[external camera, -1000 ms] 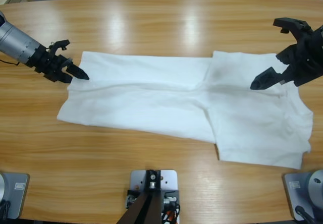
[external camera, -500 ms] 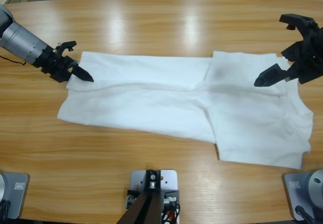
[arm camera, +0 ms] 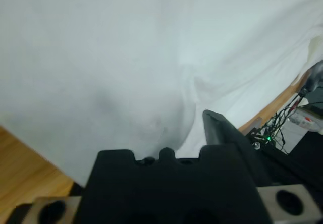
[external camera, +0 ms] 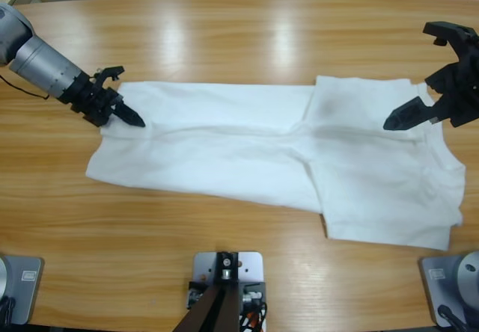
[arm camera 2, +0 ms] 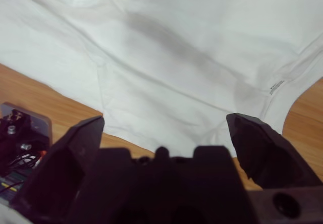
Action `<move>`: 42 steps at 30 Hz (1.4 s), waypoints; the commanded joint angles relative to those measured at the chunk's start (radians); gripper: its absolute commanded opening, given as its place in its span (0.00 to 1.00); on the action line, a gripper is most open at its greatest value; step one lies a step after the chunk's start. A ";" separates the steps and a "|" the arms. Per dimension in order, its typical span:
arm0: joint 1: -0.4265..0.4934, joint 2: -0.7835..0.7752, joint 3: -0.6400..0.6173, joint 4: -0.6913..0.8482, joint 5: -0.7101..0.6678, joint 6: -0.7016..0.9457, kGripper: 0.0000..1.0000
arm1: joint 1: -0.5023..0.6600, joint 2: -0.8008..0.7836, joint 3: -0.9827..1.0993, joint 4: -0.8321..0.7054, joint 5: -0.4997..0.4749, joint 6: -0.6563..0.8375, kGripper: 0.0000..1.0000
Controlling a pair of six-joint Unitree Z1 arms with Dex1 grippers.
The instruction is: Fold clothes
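One white T-shirt (external camera: 299, 160) lies spread flat on the wooden table (external camera: 239, 40), stretching between both tools. The left gripper (external camera: 131, 115) points down onto the cloth's near corner; its wrist view shows the white fabric between its jaws. The right gripper (external camera: 423, 78) hangs wide apart above the shirt's far end, holding nothing.
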 commanded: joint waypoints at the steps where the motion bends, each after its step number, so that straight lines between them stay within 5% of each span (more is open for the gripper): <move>1: -0.010 0.076 0.028 0.014 -0.015 0.003 0.00 | -0.023 -0.017 0.030 0.004 -0.016 -0.018 1.00; 7: 0.027 -0.008 0.043 0.013 -0.007 0.014 0.00 | -0.024 -0.007 0.027 0.003 -0.017 -0.023 0.98; 18: 0.346 -0.075 0.015 0.042 -0.024 0.100 0.00 | -0.048 -0.015 0.033 0.003 -0.018 -0.026 0.94; 42: 0.586 0.031 -0.618 0.530 0.161 0.096 0.00 | -0.114 -0.036 0.056 0.008 -0.010 -0.072 0.94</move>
